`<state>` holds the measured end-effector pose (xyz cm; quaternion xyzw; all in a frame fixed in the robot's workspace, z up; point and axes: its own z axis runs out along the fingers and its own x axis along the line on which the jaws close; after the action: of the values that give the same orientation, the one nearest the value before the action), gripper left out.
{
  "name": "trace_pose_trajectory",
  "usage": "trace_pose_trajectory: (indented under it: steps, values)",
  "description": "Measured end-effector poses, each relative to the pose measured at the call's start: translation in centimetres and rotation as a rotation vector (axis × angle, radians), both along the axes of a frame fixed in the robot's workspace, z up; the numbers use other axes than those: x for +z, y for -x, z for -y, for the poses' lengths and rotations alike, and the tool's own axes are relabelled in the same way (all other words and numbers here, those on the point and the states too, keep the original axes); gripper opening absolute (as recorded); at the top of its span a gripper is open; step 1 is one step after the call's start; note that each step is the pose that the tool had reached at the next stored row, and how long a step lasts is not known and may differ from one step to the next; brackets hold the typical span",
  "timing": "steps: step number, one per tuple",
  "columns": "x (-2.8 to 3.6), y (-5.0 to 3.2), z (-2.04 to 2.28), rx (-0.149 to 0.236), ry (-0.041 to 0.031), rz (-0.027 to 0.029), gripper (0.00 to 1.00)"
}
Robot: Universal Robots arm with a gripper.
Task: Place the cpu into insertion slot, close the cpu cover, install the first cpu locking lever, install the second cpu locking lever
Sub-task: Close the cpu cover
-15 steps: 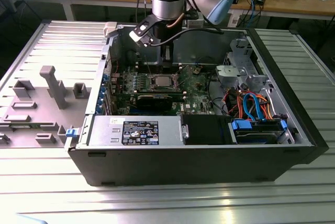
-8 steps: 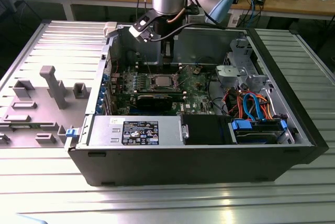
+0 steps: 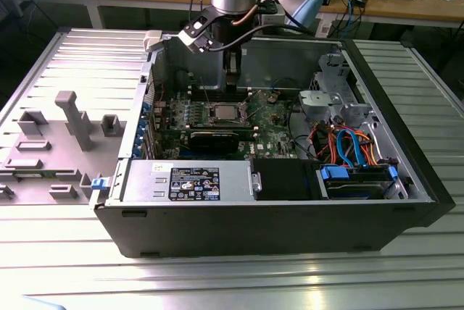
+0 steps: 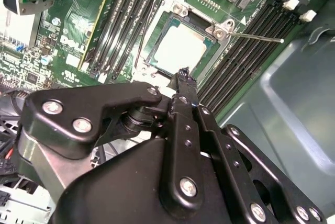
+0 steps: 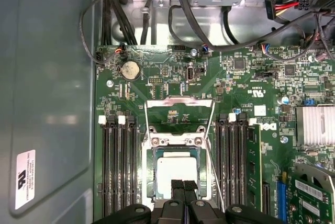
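The cpu (image 5: pixel 177 169) lies flat in the insertion slot (image 5: pixel 147 178) on the green board, its silver top showing in both wrist views (image 4: pixel 178 48). Behind the slot, the cpu cover (image 5: pixel 180 101) stands tilted up and open, with the board visible through its window. One thin locking lever (image 4: pixel 256 36) sticks out sideways from the socket corner, and another thin wire lever (image 5: pixel 213 145) runs along the slot's side. My gripper (image 5: pixel 183 186) hovers just above the slot's near edge, fingers pressed together with nothing between them (image 4: pixel 183 73). In the exterior view it hangs over the socket (image 3: pixel 232 82).
Black memory slots (image 5: pixel 118 171) flank the socket on both sides. A finned heatsink (image 5: pixel 314 124) and cables (image 5: pixel 209 35) sit nearby. The open computer case (image 3: pixel 406 143) holds a power supply (image 3: pixel 192 182) and drive cage (image 3: pixel 326 100). Grey fixtures (image 3: pixel 72 118) stand at the exterior view's left.
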<state>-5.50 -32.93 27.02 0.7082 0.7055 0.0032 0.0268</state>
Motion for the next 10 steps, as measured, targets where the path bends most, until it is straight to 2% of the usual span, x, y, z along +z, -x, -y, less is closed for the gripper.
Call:
trace_pose_trajectory:
  steps: [2,10]
  values:
    - [0.18,0.00,0.00,0.000,0.0000,0.0000,0.11]
    - [0.20,-0.30,0.00,0.000,-0.0001,0.0000,0.11]
